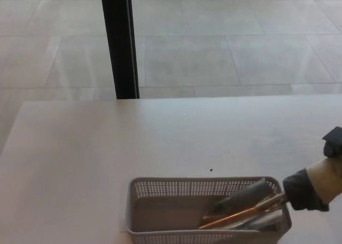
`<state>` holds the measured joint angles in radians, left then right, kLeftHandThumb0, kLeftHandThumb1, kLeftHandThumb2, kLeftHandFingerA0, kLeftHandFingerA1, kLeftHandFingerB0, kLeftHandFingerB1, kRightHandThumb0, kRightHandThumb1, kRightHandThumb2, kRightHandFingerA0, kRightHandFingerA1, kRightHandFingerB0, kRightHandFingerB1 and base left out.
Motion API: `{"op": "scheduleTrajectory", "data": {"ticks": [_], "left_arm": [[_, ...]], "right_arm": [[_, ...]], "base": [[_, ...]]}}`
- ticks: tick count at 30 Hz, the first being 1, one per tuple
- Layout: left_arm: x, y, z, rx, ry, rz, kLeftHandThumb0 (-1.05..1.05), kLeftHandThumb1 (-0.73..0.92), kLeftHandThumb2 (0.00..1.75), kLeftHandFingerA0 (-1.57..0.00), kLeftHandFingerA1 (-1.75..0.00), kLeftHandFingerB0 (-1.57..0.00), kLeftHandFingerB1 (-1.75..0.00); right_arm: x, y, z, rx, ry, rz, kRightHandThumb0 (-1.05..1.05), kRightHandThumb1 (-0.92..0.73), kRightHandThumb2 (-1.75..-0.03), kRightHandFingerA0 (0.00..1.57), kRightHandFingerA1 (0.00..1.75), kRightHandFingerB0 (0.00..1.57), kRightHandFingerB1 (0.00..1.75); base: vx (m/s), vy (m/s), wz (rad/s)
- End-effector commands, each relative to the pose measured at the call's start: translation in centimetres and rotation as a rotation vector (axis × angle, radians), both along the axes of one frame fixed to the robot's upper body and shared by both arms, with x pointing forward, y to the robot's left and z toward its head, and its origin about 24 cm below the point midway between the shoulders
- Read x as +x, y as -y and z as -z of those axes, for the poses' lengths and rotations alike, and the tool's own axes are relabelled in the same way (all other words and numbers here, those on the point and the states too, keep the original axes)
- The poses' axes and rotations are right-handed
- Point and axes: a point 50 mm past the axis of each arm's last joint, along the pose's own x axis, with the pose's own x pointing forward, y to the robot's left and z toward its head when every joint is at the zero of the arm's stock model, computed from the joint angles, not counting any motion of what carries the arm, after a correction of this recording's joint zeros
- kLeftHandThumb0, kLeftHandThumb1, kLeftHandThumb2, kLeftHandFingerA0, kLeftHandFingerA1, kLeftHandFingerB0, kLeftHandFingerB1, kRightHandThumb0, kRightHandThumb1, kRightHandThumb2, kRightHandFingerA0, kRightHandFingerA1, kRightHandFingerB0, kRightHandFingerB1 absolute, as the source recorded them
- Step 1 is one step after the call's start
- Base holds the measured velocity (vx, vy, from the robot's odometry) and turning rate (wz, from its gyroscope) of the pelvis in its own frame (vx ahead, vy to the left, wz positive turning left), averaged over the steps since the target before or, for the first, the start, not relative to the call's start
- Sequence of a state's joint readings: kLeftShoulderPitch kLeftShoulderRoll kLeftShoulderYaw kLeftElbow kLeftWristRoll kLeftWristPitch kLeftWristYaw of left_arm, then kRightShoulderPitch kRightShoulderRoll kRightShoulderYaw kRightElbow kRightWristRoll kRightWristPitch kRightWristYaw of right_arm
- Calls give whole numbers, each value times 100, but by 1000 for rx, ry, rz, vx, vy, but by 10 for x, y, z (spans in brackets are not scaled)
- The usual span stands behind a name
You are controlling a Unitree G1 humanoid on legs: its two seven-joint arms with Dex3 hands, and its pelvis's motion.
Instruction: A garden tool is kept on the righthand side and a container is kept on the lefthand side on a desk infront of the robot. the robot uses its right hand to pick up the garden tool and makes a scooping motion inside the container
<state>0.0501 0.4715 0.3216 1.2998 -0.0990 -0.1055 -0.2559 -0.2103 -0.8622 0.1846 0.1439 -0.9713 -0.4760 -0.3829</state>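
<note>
A grey perforated basket (160, 189) stands at the near edge of the pale desk. A metal garden scoop (243, 207) with a coppery edge lies tilted inside the basket's right half, its blade pointing left and down. My right hand (312, 188) comes in from the right edge, only a black fingertip showing at the scoop's handle, to the right of the basket. The left hand does not show.
The desk (107, 148) stretches away to a far edge, beyond which lies a tiled floor. A black vertical post (119, 41) stands behind the desk at the upper left. A tiny dark speck (211, 170) sits just beyond the basket.
</note>
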Motion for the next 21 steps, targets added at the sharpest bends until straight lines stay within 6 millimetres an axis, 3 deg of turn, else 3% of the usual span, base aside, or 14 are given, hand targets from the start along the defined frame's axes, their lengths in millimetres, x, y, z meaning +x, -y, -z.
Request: {"op": "scheduleTrajectory", "data": {"ticks": [1, 2, 3, 4, 7, 8, 9, 11, 12, 15, 19, 20, 21], "left_arm": [[-2, -1, -1, 2, -3, -7, -17, -32, 74, -104, -108, -100, -104], [-1, -2, -1, 2, 1, 1, -17, -32, 74, -104, -108, -100, -104], [-2, -2, -1, 5, -6, -5, -96, -25, 123, -90, -124, -92, -115], [-1, -1, -1, 7, -7, 9, -17, -32, 74, -106, -109, -102, -105], [-1, 1, 1, 7, -15, 27, -18, -28, 77, -103, -107, -97, -102], [-1, 1, 0, 3, -11, 27, -104, -13, 119, -86, -127, -83, -117], [0, 1, 0, 2, -9, 23, -103, -20, 129, -81, -133, -80, -121], [0, 0, 0, 4, -9, 17, -103, -20, 129, -81, -133, -80, -121], [1, -2, -2, 18, -8, 36, -18, -28, 77, -107, -109, -99, -103], [3, -3, -3, 20, -5, 41, -18, -29, 76, -108, -110, -101, -105], [6, -3, -4, 8, 10, 38, -17, -34, 73, -109, -111, -105, -106], [6, -2, -3, 6, 4, 33, -16, -34, 73, -109, -111, -104, -106], [6, -1, -2, 5, 2, 31, -16, -34, 73, -109, -111, -104, -106]], "right_arm": [[-3, -24, 46, -12, -239, 100, -28, -59, -81, 87, 173, 83, 108], [-3, -31, 48, 11, -249, 92, -28, -59, -81, 87, 173, 83, 108], [-2, -35, 49, 20, -244, 83, -28, -59, -78, 89, 173, 85, 100], [-2, -40, 50, 35, -244, 81, -29, -59, -81, 88, 175, 77, 121], [-2, -49, 52, 57, -243, 75, -29, -60, -84, 90, 175, 77, 122], [-2, -58, 53, 73, -242, 52, -30, -61, -85, 91, 175, 83, 105], [-2, -63, 54, 84, -251, 44, -30, -60, -85, 91, 175, 82, 103], [-3, -66, 54, 92, -267, 49, -30, -60, -85, 91, 175, 82, 103], [-2, -71, 53, 81, -251, 18, -31, -58, -84, 91, 175, 86, 91], [-1, -79, 49, 105, -241, 17, -30, -55, -93, 94, 175, 85, 101], [1, -86, 47, 141, -217, 19, -30, -64, -94, 93, 175, 87, 94], [1, -88, 48, 152, -215, 19, -29, -61, -96, 94, 175, 83, 108], [1, -88, 48, 156, -215, 21, -29, -61, -96, 94, 175, 83, 108]], "base": [[0, 0, 0], [0, 0, 0], [0, 0, 0], [0, 0, 0], [0, 0, 0], [0, 0, 0], [0, 0, 0], [0, 0, 0], [0, 0, 0], [0, 0, 0], [0, 0, 0], [0, 0, 0], [0, 0, 0]]}}
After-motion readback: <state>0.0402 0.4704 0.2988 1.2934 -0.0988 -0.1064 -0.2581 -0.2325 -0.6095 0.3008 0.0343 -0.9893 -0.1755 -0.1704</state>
